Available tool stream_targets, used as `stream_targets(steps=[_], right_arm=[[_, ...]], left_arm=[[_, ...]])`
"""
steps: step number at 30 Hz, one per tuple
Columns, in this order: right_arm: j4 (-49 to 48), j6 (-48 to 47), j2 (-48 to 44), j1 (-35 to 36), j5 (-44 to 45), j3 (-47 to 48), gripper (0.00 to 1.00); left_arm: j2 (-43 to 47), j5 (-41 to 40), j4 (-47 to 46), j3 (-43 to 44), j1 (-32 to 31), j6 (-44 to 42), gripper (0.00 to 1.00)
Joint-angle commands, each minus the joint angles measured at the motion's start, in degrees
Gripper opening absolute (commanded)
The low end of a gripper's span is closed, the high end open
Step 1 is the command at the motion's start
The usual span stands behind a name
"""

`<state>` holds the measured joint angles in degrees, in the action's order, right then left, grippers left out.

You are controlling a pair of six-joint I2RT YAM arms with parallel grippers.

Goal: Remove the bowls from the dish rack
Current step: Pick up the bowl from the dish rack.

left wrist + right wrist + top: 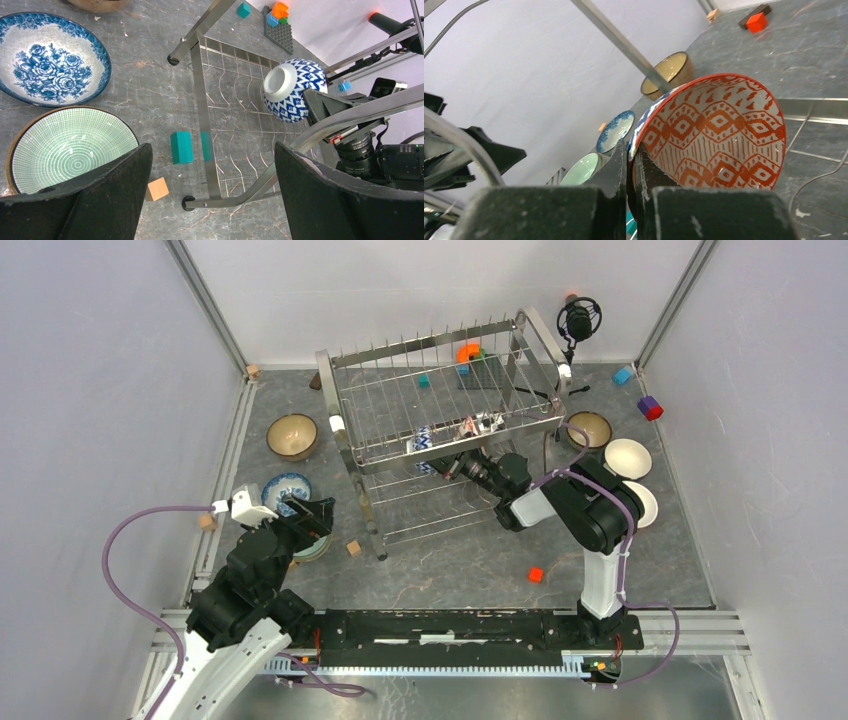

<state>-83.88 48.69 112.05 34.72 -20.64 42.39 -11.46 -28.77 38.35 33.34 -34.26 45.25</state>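
The right tool (631, 155) is clamped shut on the rim of the patterned bowl (719, 135). The bowl stands on edge just ahead of its fingertips, under the upper tier of the dish rack (352, 455), so the way out probably lies straight back. The left tool (212, 167), well apart, gapes wide and empty above the green bowl (70, 150) on the desk (150, 85).

Wires of the dish rack (440, 405) hem in the right hand (633, 160) and its bowl (719, 130); the table (450, 570) lies mostly open along its near edge.
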Motion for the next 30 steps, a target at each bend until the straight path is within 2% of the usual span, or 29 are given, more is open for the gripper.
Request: stream_targets(steps=[1, 12, 22, 27, 30], right_arm=[[-12.21, 7.11, -2.32, -0.49, -4.23, -1.80, 0.00], [-15.65, 8.15, -10.24, 0.29, -7.84, -9.47, 0.00], [-13.61, 6.08, -22.25, 1.29, -10.94, -22.38, 0.00], [-6.76, 2.12, -32.37, 2.07, -12.03, -29.07, 0.00], [7.51, -5.76, -41.98, 3.92, -11.22, -32.04, 0.00]], left_arm=[[0.36, -0.40, -2.51, -0.15, -0.19, -1.48, 0.96], [0.85, -0.75, -2.45, -0.23, -0.26, -1.49, 0.96], [0.79, -0.76, -2.36, -0.19, -0.19, -1.40, 0.96], [0.60, -0.92, -2.32, -0.15, -0.33, -1.33, 0.96], [0.44, -1.31, -1.80, 0.17, -0.50, -1.14, 0.96]])
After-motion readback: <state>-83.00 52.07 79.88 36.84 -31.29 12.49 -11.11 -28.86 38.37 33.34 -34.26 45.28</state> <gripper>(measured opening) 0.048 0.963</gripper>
